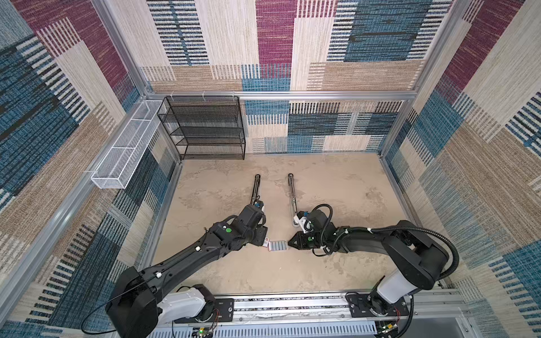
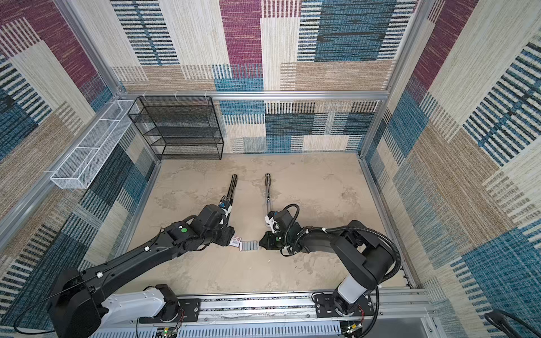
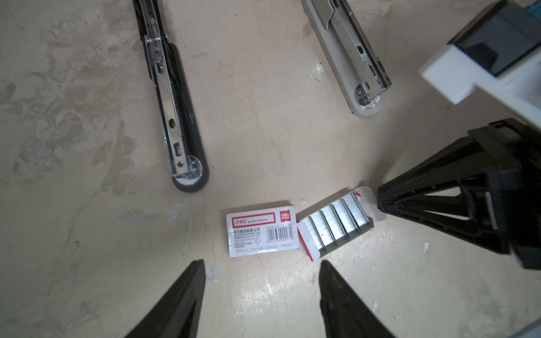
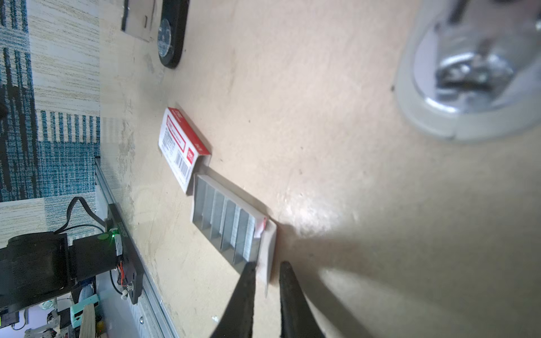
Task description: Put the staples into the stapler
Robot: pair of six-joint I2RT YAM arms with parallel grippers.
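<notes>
Left wrist view lays it out plainly: the grey metal staple strips (image 3: 336,224) sit in rows in a shallow white card tray (image 3: 306,238), out of the small white box with a red label (image 3: 262,229) and flat on the mottled beige tabletop (image 3: 87,204). Going by both top views, with the far wall at 12 o'clock, the tray lies a little toward 6 o'clock from the table's middle. The box is just beside its 9 o'clock end, corner to corner; whether they touch I cannot tell. The left gripper (image 3: 261,262) hovers by the box, fingers spread wide with nothing between them. The right gripper (image 4: 268,264) is at the tray's 3 o'clock end, its jaws a narrow gap apart with the tray's white end flap in that gap. A long black stapler (image 1: 256,187) lies at 11 o'clock from the tray and a pale grey stapler (image 1: 291,193) near 12 o'clock, both pointing toward 12 with a bare lane between them. A black wire-mesh shelf (image 1: 202,128) fills the 11 o'clock corner and a white mesh basket (image 1: 126,149) hangs on the 9 o'clock wall, both well apart from the arms. Bare tabletop runs from the tray to the 6 o'clock edge and out toward 3 o'clock.
</notes>
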